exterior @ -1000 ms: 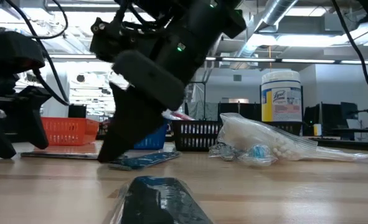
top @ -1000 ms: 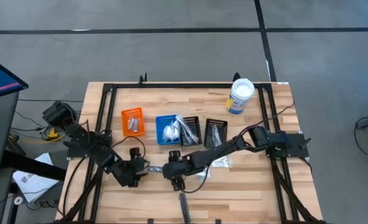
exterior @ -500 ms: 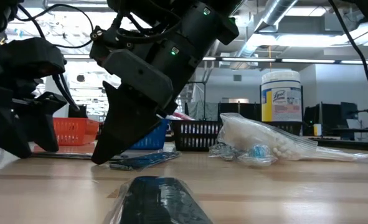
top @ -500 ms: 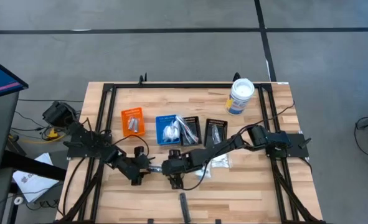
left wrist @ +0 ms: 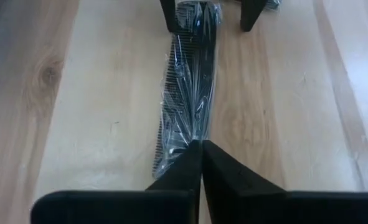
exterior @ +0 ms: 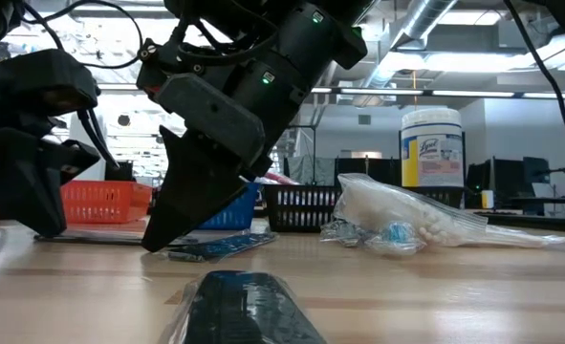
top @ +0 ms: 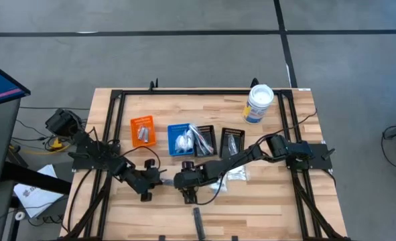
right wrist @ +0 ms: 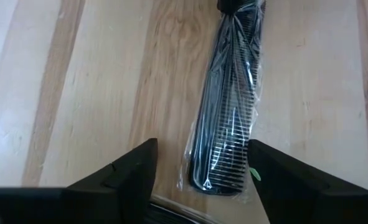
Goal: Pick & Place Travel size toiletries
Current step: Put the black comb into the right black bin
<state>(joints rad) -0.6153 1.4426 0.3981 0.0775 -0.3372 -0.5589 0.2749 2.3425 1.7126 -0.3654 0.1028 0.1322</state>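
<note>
A black comb in clear wrap [left wrist: 190, 81] lies flat on the wooden table between my two grippers, also seen in the high view [top: 166, 181]. My left gripper [left wrist: 201, 146] is shut at one end of it. My right gripper [right wrist: 201, 149] stands open over the comb's other end [right wrist: 212, 177], one finger on either side, touching nothing. Other travel size toiletries sit in a clear bag [top: 234, 175] on the table and in the small bins. My left gripper's shut fingertips [left wrist: 190, 155] sit on the wrap's end [left wrist: 171, 152], slanting down from the table's left and pointing along the comb. The fingers hide whether the comb itself is between them. The comb lies flat on the table.
Behind the grippers an orange bin [top: 142, 130], a blue bin [top: 181, 139] and two black bins [top: 204, 140] [top: 231, 142] stand in a row. A white tub [top: 258, 104] stands at the back right. A second wrapped comb [top: 198, 221] lies near the front edge.
My left gripper has moved toward the table's right, up to the comb's end, has turned a little and has shut there. The comb has stayed flat on the table.
</note>
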